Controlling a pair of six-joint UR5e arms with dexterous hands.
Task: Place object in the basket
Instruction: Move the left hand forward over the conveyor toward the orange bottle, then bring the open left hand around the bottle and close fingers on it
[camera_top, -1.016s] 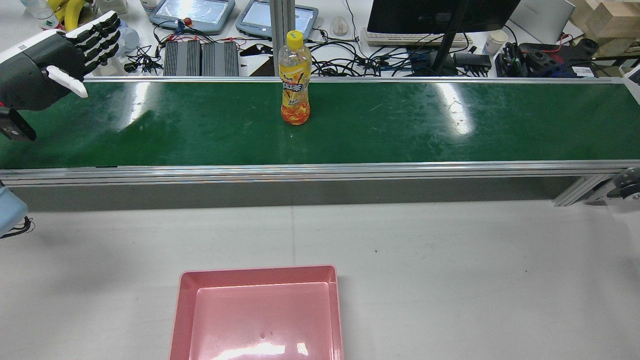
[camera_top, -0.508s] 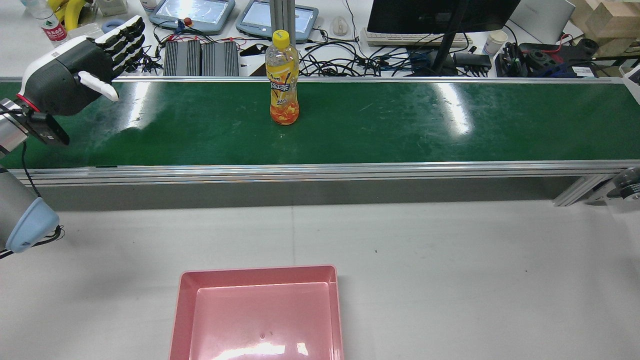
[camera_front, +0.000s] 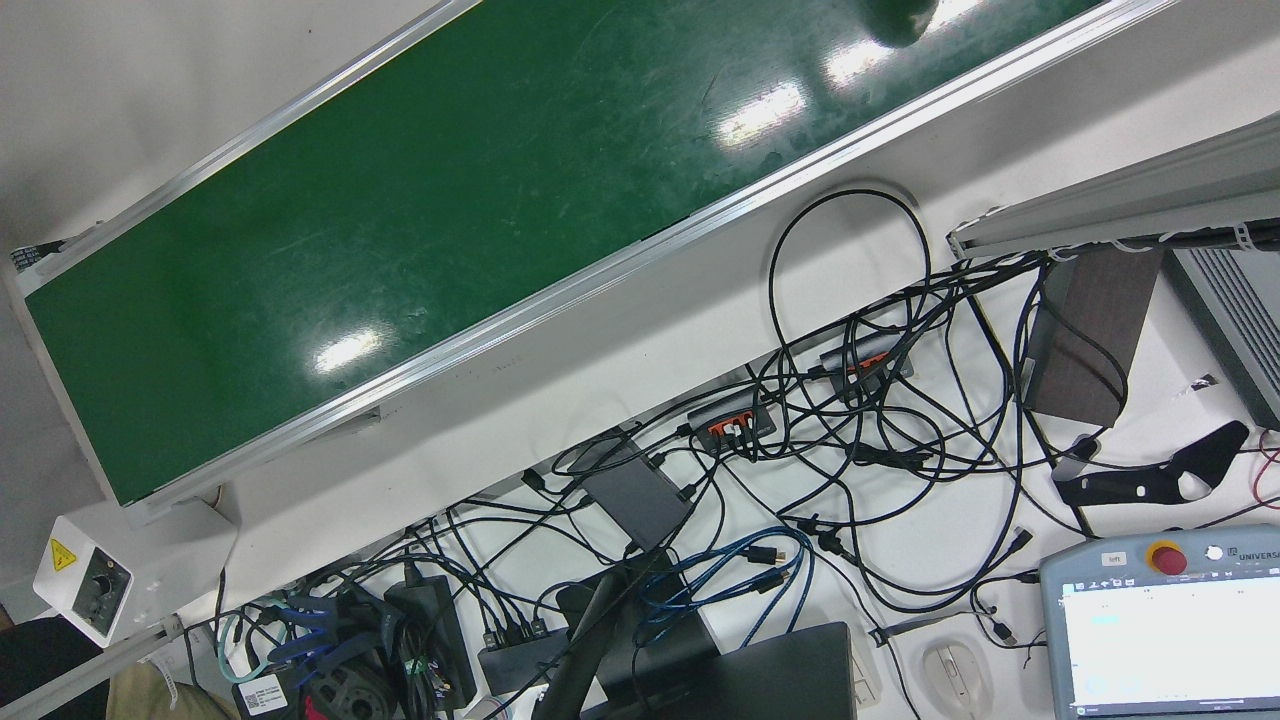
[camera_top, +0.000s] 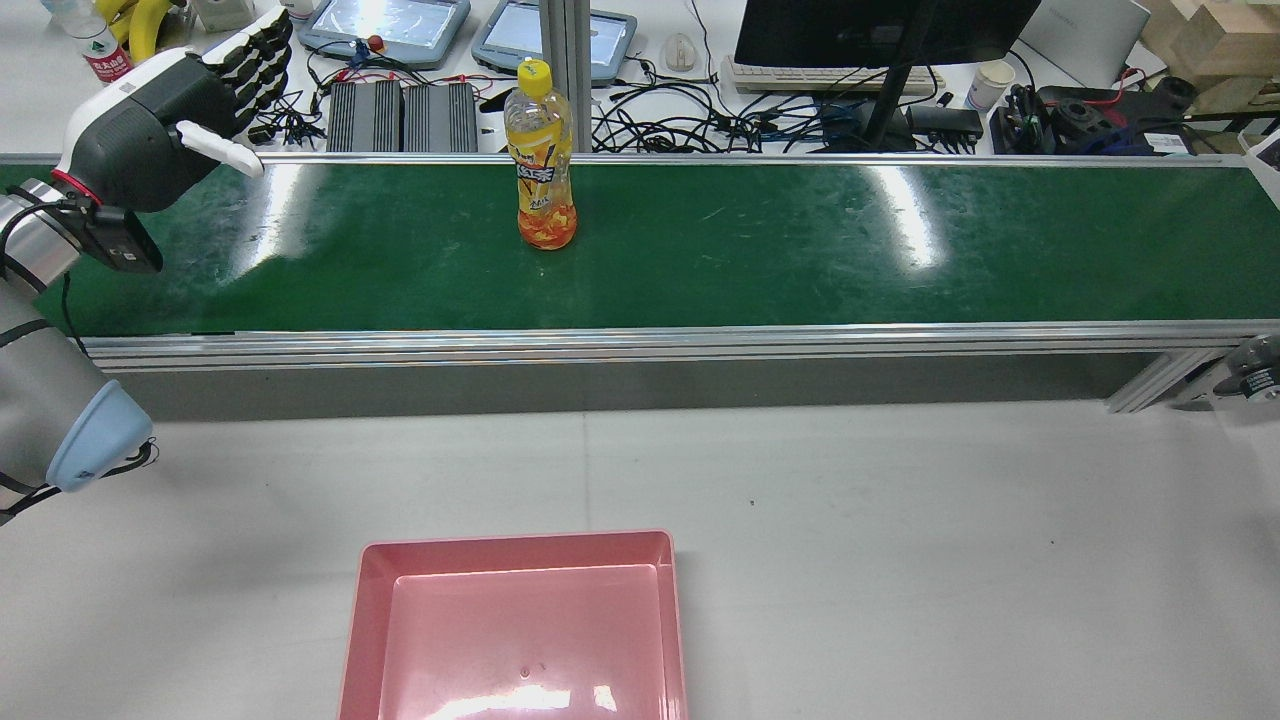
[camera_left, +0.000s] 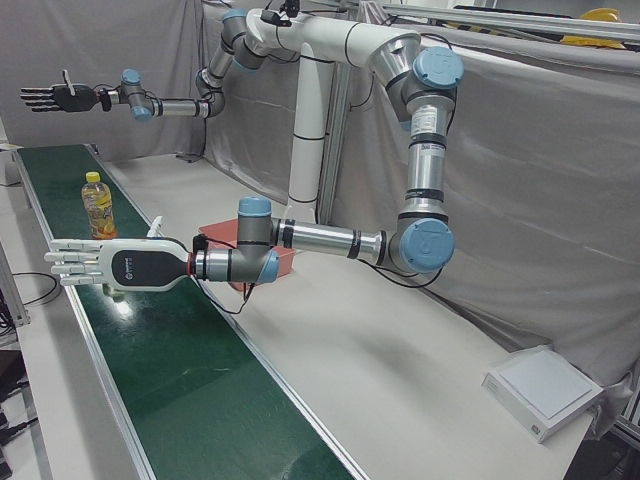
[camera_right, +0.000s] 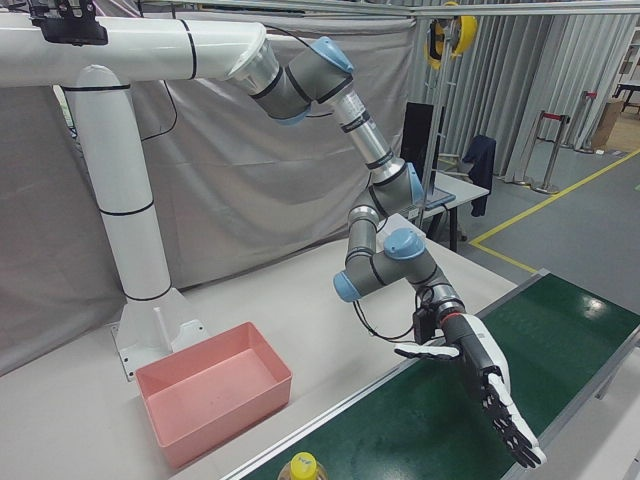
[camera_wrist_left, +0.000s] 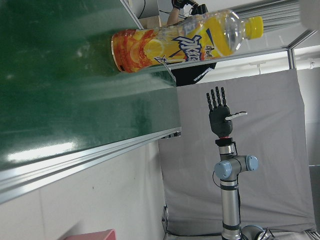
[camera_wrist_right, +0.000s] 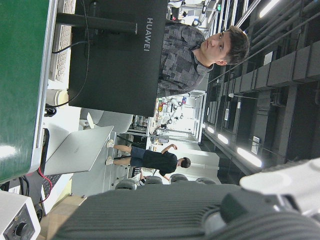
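The bottle (camera_top: 541, 158) is drifting along the conveyor (camera_top: 800, 250) toward the left robot hand (camera_top: 165, 125), which is waiting open and empty.

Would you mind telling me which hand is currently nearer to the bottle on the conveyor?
Left. The left hand hangs open over the belt to the left of the bottle in the rear view. The right hand waits open, far beyond the bottle, over the belt's other end.

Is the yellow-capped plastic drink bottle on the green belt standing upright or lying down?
Upright. The yellow-capped plastic drink bottle stands on its base on the green conveyor belt, cap on top; no robot hand touches it.
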